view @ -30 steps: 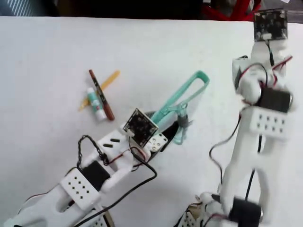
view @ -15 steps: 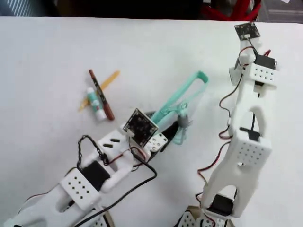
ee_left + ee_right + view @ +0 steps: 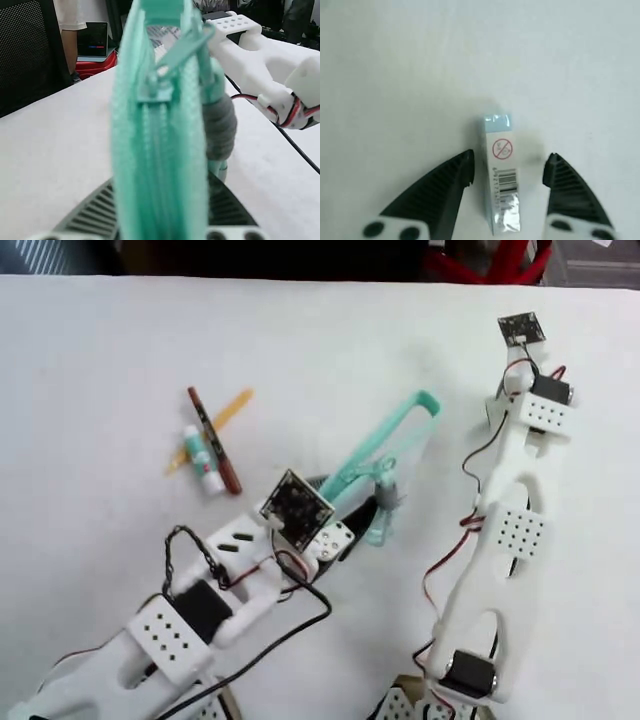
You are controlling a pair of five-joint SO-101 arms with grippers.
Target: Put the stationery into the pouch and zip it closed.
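On the white counter (image 3: 100, 340), the left claw (image 3: 350, 515) (image 3: 160, 200) is clamped on the near end of the teal mesh pouch (image 3: 385, 455) (image 3: 160, 150); the pouch's rim runs away from it as a long narrow loop, slanting towards the far right of the counter; a grey tab (image 3: 387, 492) hangs at the pouch's side near the claw; whether the zip is drawn I cannot tell from where the pouch stands on edge. The right arm (image 3: 510, 530) is stretched out along the right side of the counter, well apart from the pouch; its own camera shows the right claw (image 3: 510, 162) spread wide over a small box (image 3: 501, 170), pale with a blue end, lying flat on the counter between the two dark fingers (image 3: 445, 190) and touching neither. Off to the left of the pouch, three more pieces lie in a loose heap on the bare counter; a brown pen (image 3: 213, 440) crosses a yellow stick (image 3: 225, 415), and a glue stick (image 3: 203, 460) with a green band lies just beside the pen; none of them is inside the pouch, and neither claw is near them.
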